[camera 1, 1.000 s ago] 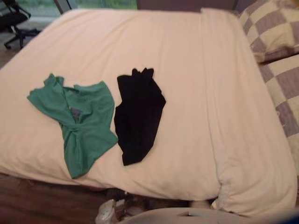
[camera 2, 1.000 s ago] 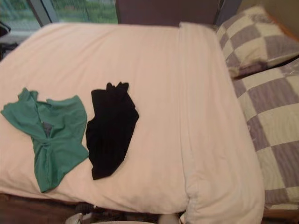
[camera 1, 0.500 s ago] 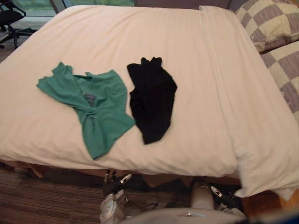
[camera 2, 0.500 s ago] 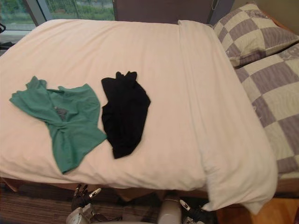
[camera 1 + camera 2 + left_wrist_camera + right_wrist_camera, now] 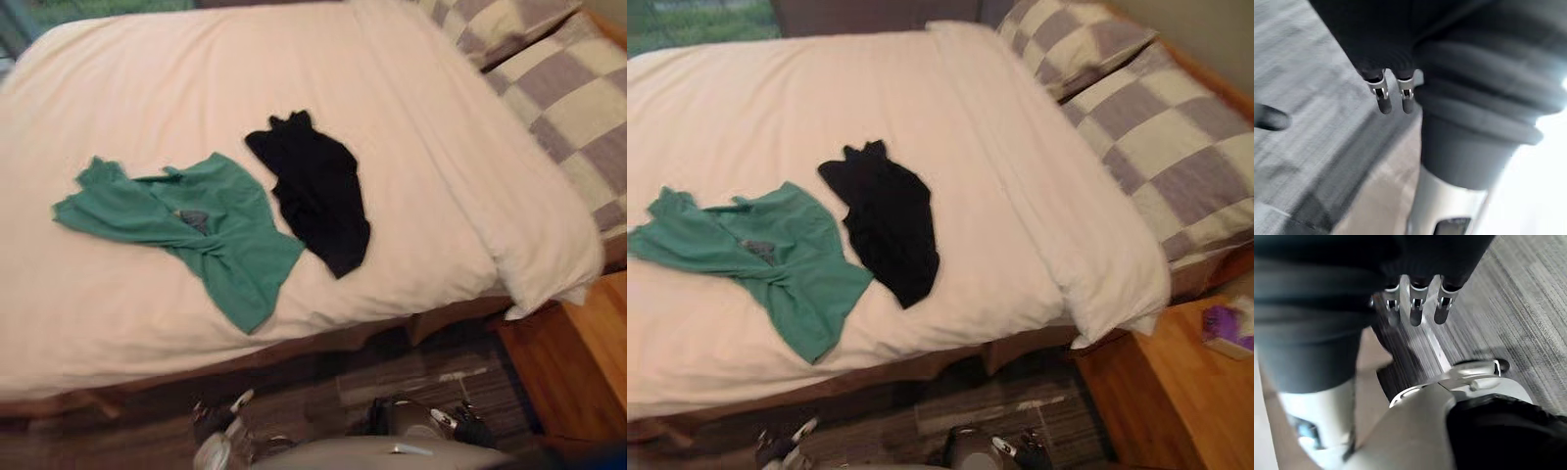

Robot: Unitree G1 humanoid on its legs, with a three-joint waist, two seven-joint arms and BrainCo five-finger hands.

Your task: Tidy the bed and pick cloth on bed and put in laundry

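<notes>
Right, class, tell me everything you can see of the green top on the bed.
The green top is soft, thin-looking cloth, lying crumpled on the cream duvet, twisted at its middle, with a grey patch near the neckline. It sits by the duvet's front edge, left of the black cloth, whose edge it seems to touch.

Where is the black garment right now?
In the left eye view, the black garment lies on the white bedcover, just right of the green garment, left of the checked pillows.
</notes>
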